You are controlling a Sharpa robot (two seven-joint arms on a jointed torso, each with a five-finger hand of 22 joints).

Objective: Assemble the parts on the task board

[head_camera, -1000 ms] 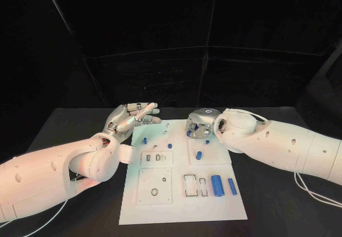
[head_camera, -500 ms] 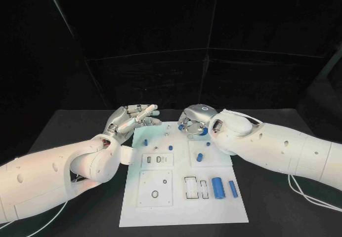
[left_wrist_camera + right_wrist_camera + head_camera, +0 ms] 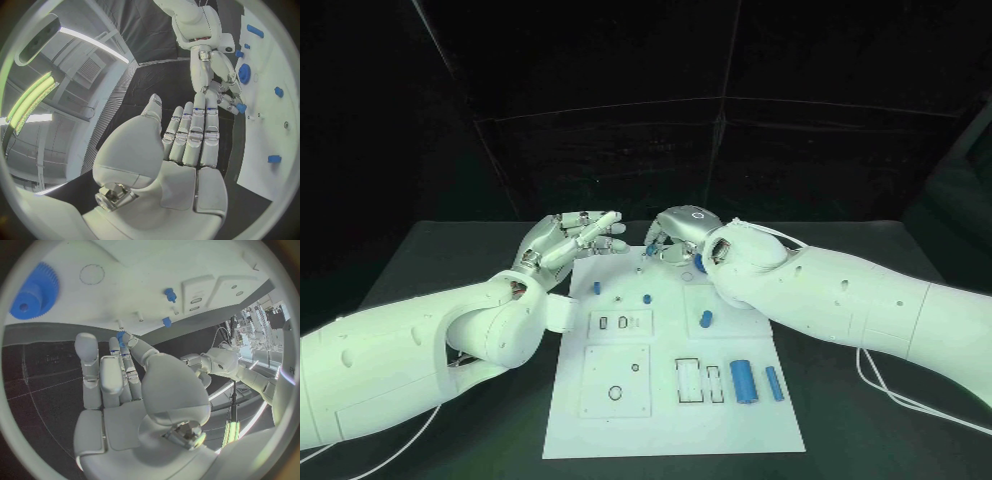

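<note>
The white task board (image 3: pixel 668 400) lies in the middle of the black table. My right hand (image 3: pixel 678 232) hovers over the board's far left end and pinches a small blue part (image 3: pixel 240 107) at its fingertips; the part also shows in the right wrist view (image 3: pixel 120 334). My left hand (image 3: pixel 567 238) is raised just beyond the board's far left corner, palm sideways, fingers straight, holding nothing. The two hands are close together but apart. A blue gear (image 3: pixel 34 292) lies flat at the board's far end.
Small blue pegs (image 3: pixel 596 287) (image 3: pixel 648 297) (image 3: pixel 705 319) stand on the board's middle. Two blue cylinders (image 3: pixel 741 381) (image 3: pixel 773 383) lie near its right edge beside rectangular slots (image 3: pixel 687 379). A plate with round holes (image 3: pixel 613 378) sits near left. Black table surrounds the board.
My right hand has moved left along the board's far end, away from the gear and toward my left hand. The left hand has barely moved.
</note>
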